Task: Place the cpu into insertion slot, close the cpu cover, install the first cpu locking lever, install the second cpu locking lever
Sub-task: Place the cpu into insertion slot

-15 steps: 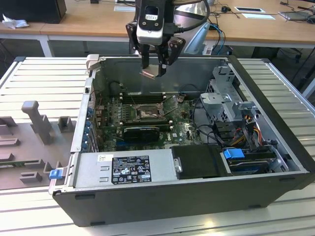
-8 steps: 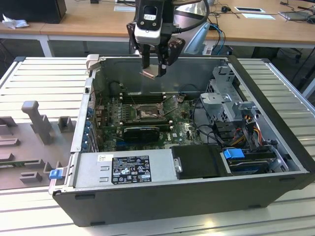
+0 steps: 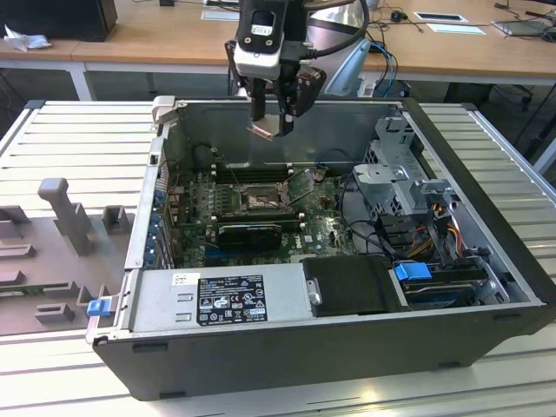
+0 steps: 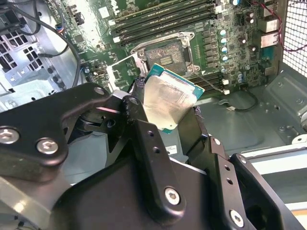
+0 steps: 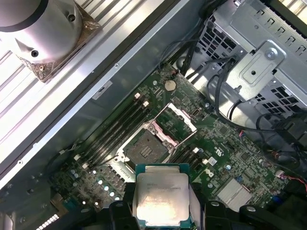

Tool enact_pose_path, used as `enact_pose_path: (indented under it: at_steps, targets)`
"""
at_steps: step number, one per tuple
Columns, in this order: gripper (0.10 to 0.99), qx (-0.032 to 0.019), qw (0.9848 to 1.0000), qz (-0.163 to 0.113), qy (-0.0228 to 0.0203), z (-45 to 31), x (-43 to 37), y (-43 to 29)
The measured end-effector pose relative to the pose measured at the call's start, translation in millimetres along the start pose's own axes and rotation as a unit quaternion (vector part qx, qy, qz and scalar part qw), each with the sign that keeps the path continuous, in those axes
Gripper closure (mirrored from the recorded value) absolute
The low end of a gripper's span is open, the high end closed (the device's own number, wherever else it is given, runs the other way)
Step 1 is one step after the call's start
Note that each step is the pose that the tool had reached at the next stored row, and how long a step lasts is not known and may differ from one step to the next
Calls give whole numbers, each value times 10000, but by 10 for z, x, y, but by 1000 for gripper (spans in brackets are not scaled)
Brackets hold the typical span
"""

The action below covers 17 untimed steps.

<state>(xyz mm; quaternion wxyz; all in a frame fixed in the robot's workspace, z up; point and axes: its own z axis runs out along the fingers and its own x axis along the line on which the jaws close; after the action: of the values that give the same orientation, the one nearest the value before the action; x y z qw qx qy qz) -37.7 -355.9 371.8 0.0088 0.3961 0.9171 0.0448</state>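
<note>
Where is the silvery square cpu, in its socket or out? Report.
Out: the silvery square cpu is clamped in the black end effector above the empty dark-rimmed insertion slot.

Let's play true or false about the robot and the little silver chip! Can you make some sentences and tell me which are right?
1. The gripper is holding the cpu. True.
2. The cpu is already sitting in the insertion slot. False: the slot is empty, and the cpu hangs in the air above the open computer case.
3. The cpu cover is shut over the slot. False: it is swung open beside the slot.
4. The cpu's shiny metal top shows in both wrist views. True.
5. The computer case lies on its side with the circuit board in view. True.
</note>
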Motion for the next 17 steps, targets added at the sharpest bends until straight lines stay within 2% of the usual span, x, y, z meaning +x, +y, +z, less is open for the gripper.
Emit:
enact_pose_path:
  at_steps: [11,15,17]
  targets:
    - [561,-7,9994,338,-30,1,0,0]
    - [561,-11,9986,525,-47,2,0,0]
    - [561,-15,9970,767,-69,6,0,-1]
